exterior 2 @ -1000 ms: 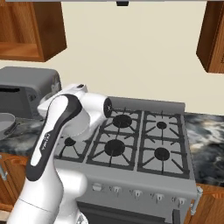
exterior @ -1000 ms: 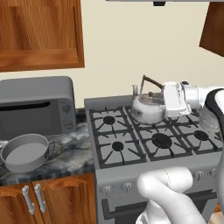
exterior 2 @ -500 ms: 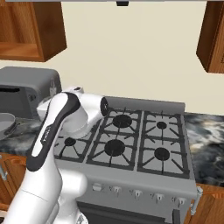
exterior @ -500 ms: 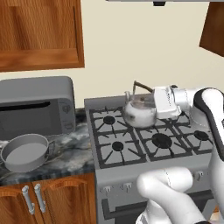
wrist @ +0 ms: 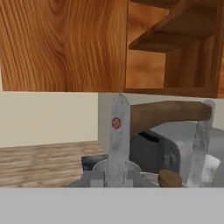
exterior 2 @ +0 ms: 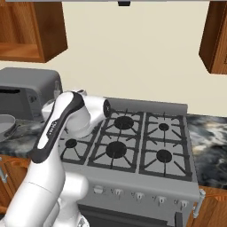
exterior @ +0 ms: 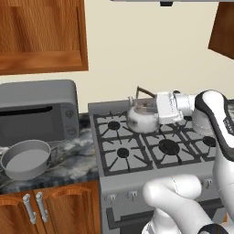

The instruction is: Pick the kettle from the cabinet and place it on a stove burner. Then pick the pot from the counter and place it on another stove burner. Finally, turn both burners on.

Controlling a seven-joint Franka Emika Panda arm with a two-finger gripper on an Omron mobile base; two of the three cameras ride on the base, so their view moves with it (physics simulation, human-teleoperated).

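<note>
The silvery kettle [exterior: 142, 118], with its thin dark arched handle, hangs low over the back of the grey stove [exterior: 137, 183], between the rear left burner [exterior: 114, 124] and the one beside it. Whether it touches the grate I cannot tell. My gripper [exterior: 154, 101] reaches in from the right and is shut on the kettle's handle [wrist: 170, 111], which crosses the hand view as a brown bar. The wide grey pot [exterior: 25, 158] sits on the dark marbled counter [exterior: 77, 164] at the left. The reddish-brown cabinet [exterior: 41, 34] hangs above, its shelves [wrist: 175, 30] showing in the hand view.
A boxy grey microwave [exterior: 36, 109] stands on the counter behind the pot. My white arm [exterior 2: 66, 119] covers the stove's left side in the right base view. Base cabinets [exterior: 50, 210] with small grey handles run below the counter. Another wall cabinet [exterior 2: 215, 35] hangs at the upper right.
My gripper has carried the kettle leftward across the back of the stove, from the middle burners toward the rear left one. The pot has stayed put.
</note>
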